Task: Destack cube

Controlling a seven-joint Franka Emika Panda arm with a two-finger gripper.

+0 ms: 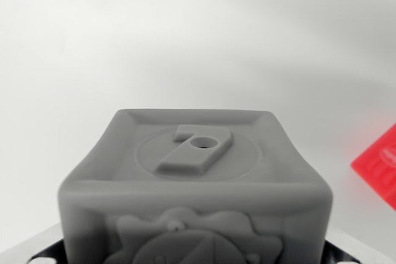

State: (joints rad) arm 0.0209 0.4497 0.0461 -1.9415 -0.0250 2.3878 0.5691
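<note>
Grey cube [195,190] fills lower centre of wrist view, v. close to cam, near face blurred. Top face: raised rim, recessed circle, embossed "7" w/ small hole at its head. Near face: relief figure, too blurred to ID.

Dark finger tips just visible at bottom corners: left finger [34,253] at wrist view's left, right finger [352,253] at wrist view's right. Gripper [195,255] straddling cube, one finger per side. Contact w/ side faces hidden below frame edge, so can't tell if clamped on cube or standing apart. Can't tell what cube sits on either: lower block of stack out of view.

Step in hand, judged: grasp/lift of top cube off stack. To do well:
- left side first: check finger flat against side face, not on rounded edge; edges heavily filleted, likely to slip if pinched high
- centre: keep cube square between fingers; looks roughly centred, no visible yaw
- squeeze firm before lift; material looks soft/rubbery, may deform, so expect some give
- lift straight up until clear of block below, no sideways drag, else lower block prob. topples
- then translate to bare table [185,41] and set down flat

Surroundings, L to R: white table, plain, nothing on left or centre. Red object [378,168] at wrist view's right edge, cropped, looks like flat angled piece, well apart from cube. Only obstacle in sight; better to place left or ahead, away from it.

Nothing else in the way.
</note>
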